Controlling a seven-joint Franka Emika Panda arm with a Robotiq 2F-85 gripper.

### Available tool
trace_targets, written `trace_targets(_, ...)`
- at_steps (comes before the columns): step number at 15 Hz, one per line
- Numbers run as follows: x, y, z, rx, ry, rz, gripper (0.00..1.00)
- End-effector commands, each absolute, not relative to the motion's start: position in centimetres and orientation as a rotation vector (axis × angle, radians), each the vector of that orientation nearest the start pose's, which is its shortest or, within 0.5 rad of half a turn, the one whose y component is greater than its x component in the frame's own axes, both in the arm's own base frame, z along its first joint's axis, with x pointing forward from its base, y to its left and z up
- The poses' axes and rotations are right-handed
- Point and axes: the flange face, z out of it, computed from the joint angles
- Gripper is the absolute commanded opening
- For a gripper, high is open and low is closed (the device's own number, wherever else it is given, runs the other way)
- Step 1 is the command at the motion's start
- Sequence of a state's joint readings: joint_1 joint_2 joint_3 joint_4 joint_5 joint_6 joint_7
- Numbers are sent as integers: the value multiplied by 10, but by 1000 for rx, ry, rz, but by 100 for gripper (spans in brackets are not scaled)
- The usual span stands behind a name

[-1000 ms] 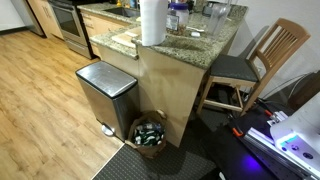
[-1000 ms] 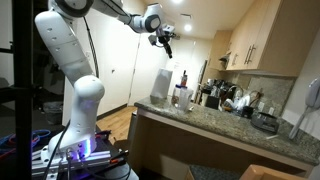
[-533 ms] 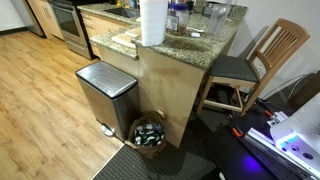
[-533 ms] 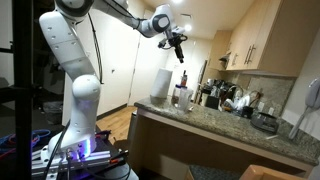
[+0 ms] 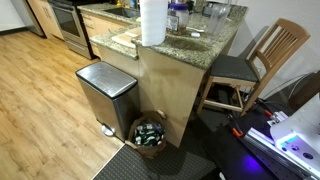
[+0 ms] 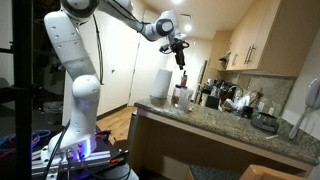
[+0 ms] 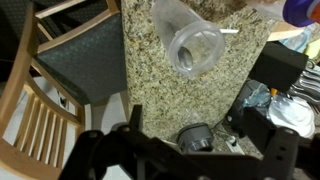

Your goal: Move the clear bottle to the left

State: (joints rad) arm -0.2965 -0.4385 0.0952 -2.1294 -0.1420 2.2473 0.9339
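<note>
The clear bottle stands on the speckled granite counter; the wrist view looks down into its open mouth. In an exterior view it is one of the clear containers beside the white paper-towel roll; I cannot tell them apart there. My gripper hangs high over these containers, apart from them. In the wrist view its dark fingers are spread wide at the bottom edge with nothing between them.
A jar with a blue lid stands near the bottle. A black round object lies farther along the counter. A wooden chair stands beside the counter, and a steel trash can and a basket below it.
The arm has swung across from beside the paper-towel roll to above the clear containers on the counter. Nothing on the counter has moved.
</note>
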Motion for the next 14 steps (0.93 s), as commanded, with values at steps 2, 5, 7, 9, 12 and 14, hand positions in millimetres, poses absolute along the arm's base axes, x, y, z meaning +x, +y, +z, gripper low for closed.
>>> trace_targets(2, 489, -110, 602, -2476, 1600, -650, 100)
trace_targets(5, 511, -111, 576, -2439, 1646, -594, 100)
trace_targets(7, 498, -111, 579, -2477, 1627, -605, 100)
trace_targets(9, 499, -111, 579, -2478, 1624, -604, 100)
trace_targets(12, 502, -114, 564, -2467, 1619, -577, 100)
trace_targets(14, 506, -112, 551, -2464, 1606, -574, 100)
